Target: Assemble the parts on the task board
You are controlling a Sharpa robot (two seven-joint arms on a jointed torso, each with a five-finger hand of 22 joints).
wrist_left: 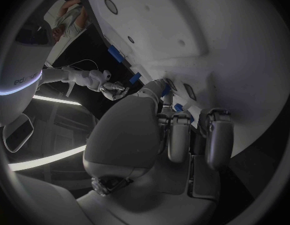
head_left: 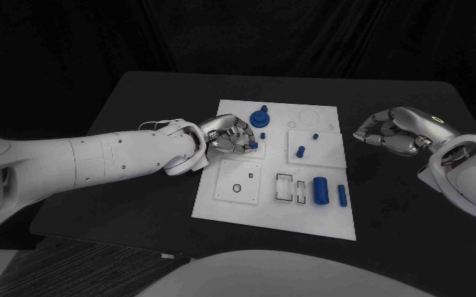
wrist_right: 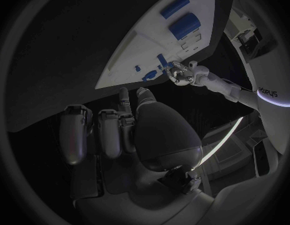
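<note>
The white task board (head_left: 283,207) lies mid-table. My left hand (head_left: 230,135) hovers over its upper left part with fingers curled, holding nothing; a small blue peg (head_left: 254,145) stands on the board just below and past the fingertips. A round blue part with a stem (head_left: 260,118) stands just beyond the hand. Two short pegs (head_left: 300,150) (head_left: 316,135) stand in the raised square plate. My right hand (head_left: 392,130) hangs off the board's right edge, fingers curled in on nothing.
A thick blue cylinder (head_left: 320,189) and a thinner one (head_left: 342,195) lie at the board's lower right, beside rectangular slots (head_left: 285,187). A ring-shaped hole (head_left: 237,188) sits in the lower left plate. Black table surrounds the board.
</note>
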